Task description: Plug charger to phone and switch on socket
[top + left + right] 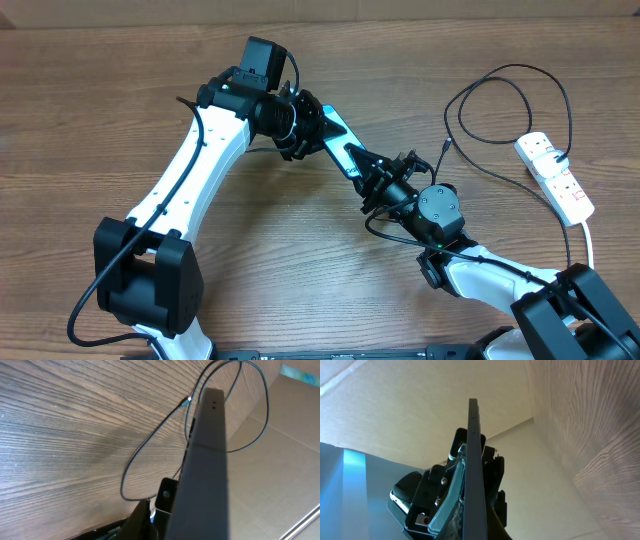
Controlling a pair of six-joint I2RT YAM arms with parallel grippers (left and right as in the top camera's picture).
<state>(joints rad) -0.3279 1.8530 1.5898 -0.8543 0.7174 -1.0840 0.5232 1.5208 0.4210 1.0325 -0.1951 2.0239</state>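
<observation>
The phone (338, 135) hangs above the table, held at one end, and its light blue screen shows in the overhead view. My left gripper (312, 125) is shut on its upper-left end and my right gripper (360, 166) is shut, empty, at its lower-right end. Both wrist views show the phone edge-on as a dark slab (207, 460) (475, 460). The charger (500, 85) lies looped on the table, with its free connector (443, 148) (188, 401) lying loose near the right gripper. Its other end reaches the socket (556, 176) at the right edge.
The socket's thick white lead (588, 235) runs toward the front right corner. A cardboard wall (285, 455) stands along the back of the table. Bare wood lies at the left and front centre.
</observation>
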